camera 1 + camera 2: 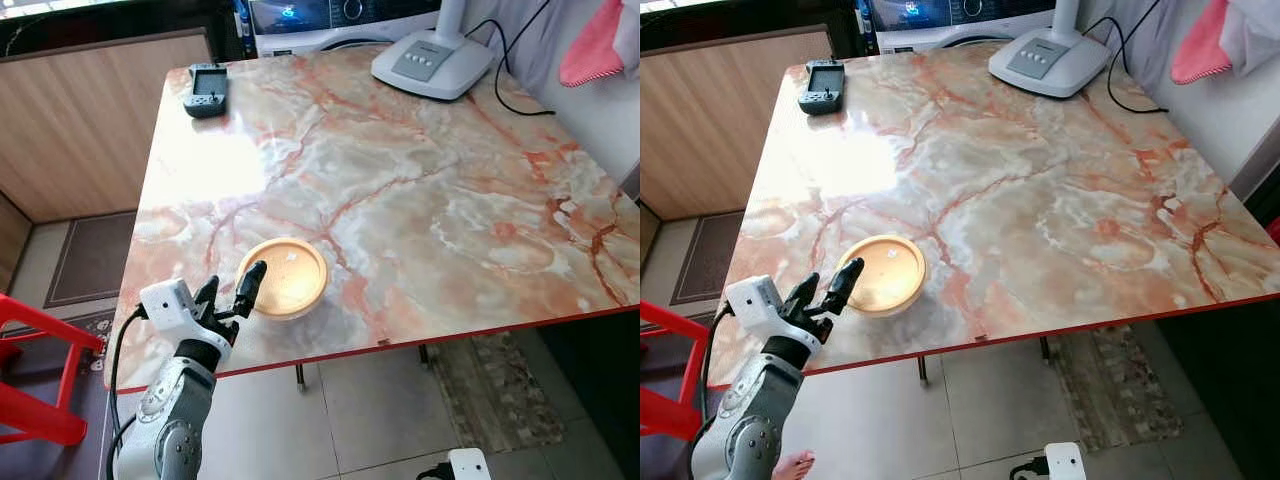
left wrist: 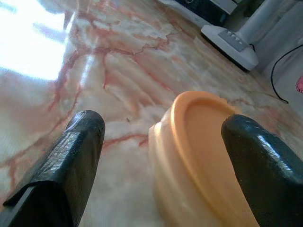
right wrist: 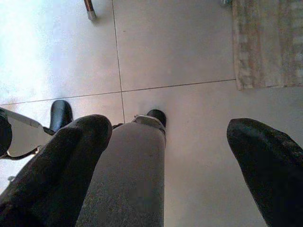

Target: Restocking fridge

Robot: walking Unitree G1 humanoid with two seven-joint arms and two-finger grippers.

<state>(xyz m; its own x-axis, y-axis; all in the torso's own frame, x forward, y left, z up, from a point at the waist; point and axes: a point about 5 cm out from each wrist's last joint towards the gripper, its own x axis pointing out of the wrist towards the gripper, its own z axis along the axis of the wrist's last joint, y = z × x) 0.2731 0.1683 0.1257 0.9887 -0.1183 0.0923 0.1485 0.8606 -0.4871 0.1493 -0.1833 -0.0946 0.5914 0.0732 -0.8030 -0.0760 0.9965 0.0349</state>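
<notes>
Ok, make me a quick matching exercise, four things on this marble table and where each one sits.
Things:
1. orange container
2. black remote
3. white lamp base
4. left gripper

Places:
A. far right of the table
B. near edge, ahead of the open fingers
C. far left corner
D. at the near edge, straddling the container's rim

Pairs: 1-B, 2-C, 3-A, 4-D

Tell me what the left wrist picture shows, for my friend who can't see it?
An orange bowl sits on a marble table, with the open left gripper reaching around its edge, one black finger on each side. A white lamp base stands far behind.
</notes>
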